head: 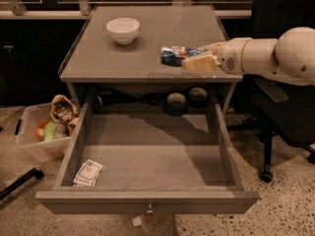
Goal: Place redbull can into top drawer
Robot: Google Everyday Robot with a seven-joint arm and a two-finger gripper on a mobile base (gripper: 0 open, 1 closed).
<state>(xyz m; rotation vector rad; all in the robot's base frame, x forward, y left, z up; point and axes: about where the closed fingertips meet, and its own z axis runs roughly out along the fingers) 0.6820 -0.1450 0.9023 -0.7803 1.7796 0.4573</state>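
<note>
Plainly, the one camera view looks down on a grey wooden table whose flat worktop (147, 33) carries a round white ceramic bowl (122, 30) at the back left. The slim blue-and-silver redbull can (172, 56) is held on its side over the front right part of the worktop, well apart from the bowl. The tan-fingered claw (191, 58) of the white arm reaches in from the right and is clamped on the can's right end. The can is lifted clear of the surface.

Below, the wide shallow grey top drawer (147, 203) stands pulled fully out, with a few small white paper packets (88, 172) in its front left corner. A clear plastic bin (34, 141) of odds and ends sits on the floor to the left.

As a judgement, such a can is light and stiff along its length, but thin-walled and smooth, so it may dent under a hard squeeze or slip under a weak one. Hold at the end lets it swing; a grip across the middle of the body would carry it more steadily.
</note>
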